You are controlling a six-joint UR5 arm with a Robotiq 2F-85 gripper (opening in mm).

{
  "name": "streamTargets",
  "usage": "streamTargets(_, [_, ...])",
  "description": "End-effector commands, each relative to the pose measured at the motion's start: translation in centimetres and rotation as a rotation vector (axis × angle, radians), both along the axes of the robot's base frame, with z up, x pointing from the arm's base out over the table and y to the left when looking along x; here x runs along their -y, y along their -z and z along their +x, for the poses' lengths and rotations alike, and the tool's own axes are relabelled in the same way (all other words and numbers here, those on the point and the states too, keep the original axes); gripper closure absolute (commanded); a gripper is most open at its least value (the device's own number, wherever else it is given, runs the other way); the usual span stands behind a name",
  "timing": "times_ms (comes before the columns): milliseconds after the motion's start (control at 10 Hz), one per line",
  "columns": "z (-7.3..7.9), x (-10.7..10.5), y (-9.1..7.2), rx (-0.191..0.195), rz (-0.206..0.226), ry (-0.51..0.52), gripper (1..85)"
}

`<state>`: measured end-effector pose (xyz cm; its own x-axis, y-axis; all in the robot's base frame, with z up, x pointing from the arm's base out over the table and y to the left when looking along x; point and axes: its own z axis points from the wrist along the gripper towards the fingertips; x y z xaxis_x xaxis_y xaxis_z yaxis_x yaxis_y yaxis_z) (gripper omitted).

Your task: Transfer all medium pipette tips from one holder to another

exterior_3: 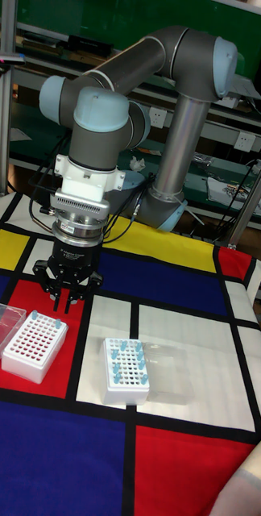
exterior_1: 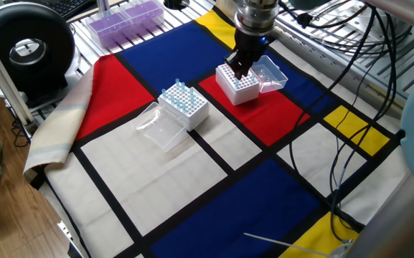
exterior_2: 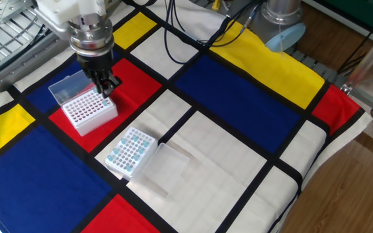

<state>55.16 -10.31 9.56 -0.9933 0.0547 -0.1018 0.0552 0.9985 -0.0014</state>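
Observation:
My gripper point(exterior_3: 66, 306) point(exterior_1: 240, 69) point(exterior_2: 106, 88) hangs over the far corner of a white holder point(exterior_3: 32, 348) point(exterior_1: 237, 86) point(exterior_2: 86, 111) with red-looking holes, which sits on a red patch. Its fingers are partly open, near a medium pipette tip point(exterior_3: 58, 322) that stands in that holder's corner hole. Another tip point(exterior_3: 32, 315) stands in a neighbouring corner. The other white holder point(exterior_3: 125, 371) point(exterior_1: 186, 104) point(exterior_2: 130, 153) carries several light-blue-topped tips and lies apart from the gripper.
Each holder has a clear lid point(exterior_1: 270, 72) point(exterior_1: 158, 127) folded open beside it. A rack of purple-tinted contents point(exterior_1: 126, 17) and a black round device point(exterior_1: 26, 49) stand at the table's far left. Cables point(exterior_1: 350, 86) trail over the right side of the patterned cloth point(exterior_2: 238, 162).

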Motion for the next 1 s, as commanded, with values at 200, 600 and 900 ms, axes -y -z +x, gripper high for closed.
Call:
streamTargets(200, [0.3, -0.4, -0.4, -0.004, 0.015, 0.071, 69.3])
streamTargets(600, [1.8, -2.8, -1.3, 0.020, 0.008, 0.114, 71.3])
streamTargets(900, [3.0, -5.8, -2.2, 0.021, 0.031, 0.132, 71.7])
